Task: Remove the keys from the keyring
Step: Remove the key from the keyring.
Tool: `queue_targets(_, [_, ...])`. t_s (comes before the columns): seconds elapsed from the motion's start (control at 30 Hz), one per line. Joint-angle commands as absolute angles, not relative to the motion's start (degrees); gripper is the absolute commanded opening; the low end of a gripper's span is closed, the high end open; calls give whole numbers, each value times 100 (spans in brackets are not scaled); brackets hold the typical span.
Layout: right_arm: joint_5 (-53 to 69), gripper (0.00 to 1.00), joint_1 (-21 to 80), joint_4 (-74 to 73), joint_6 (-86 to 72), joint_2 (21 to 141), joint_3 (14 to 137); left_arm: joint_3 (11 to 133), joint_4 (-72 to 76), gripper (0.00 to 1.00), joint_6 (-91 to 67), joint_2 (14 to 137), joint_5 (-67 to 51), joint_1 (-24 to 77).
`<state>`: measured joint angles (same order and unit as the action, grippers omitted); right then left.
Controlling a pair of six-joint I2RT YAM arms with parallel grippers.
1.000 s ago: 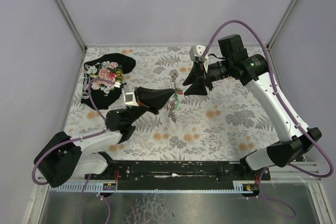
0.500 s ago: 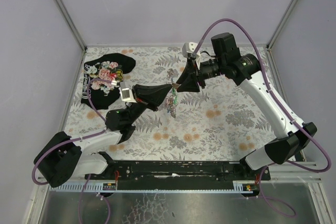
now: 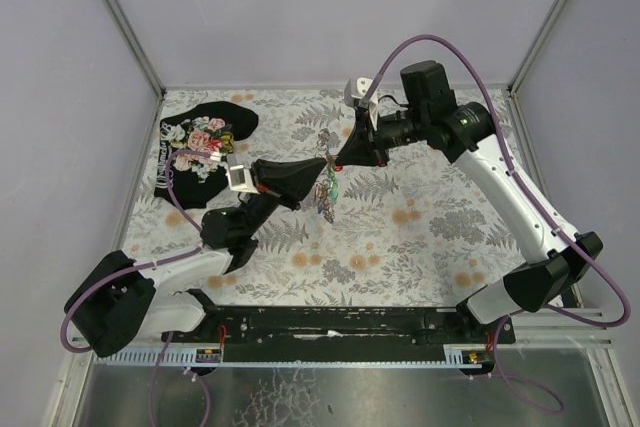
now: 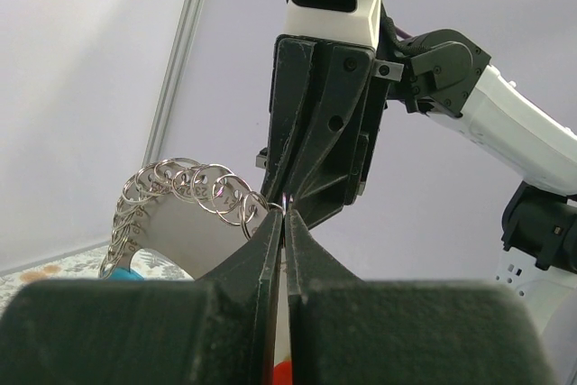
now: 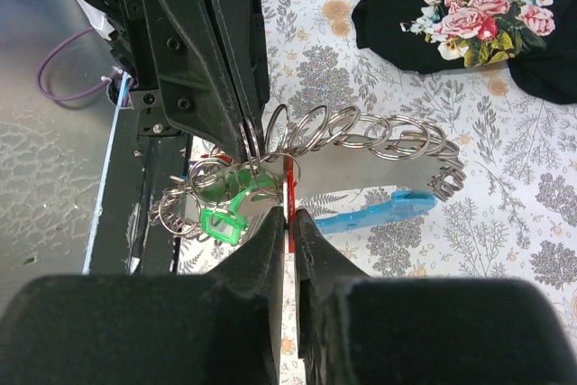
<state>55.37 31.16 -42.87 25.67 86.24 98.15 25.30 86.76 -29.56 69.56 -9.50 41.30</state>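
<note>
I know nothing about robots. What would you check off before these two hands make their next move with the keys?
1. Left hand shut on the keyring: ok.
2. Right hand pinching the red key: ok.
3. Green key clear of that pinch: ok.
4. Keys lifted off the table: ok.
5. Red key's link to the ring in sight: cannot tell, it is hidden.

A robotics lab test cell: pale wall panels (image 3: 330, 17) in aluminium frame posts (image 3: 120, 17) enclose a table under a floral-print cloth (image 3: 420, 237). Two white-and-black robot arms (image 3: 520, 197) are bolted to a black mounting rail (image 3: 330, 322) and trail purple cables (image 3: 440, 45).
</note>
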Motion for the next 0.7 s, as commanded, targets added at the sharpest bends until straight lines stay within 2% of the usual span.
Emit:
queue_targets(0.0, [5341,6,3173,-4198,2599,8606,10150,2675,9220,0,-2975,6850,-691,4113])
queue_targets(0.3, [4653,0,3200,-4659,3078,8426,10087,2651,9220,0,-2916,6876,-458,4110])
queue_targets(0.67, [4657,2,3463,-4574,3046,8444,9838,2792,9220,0,-2997,7060,-603,4110])
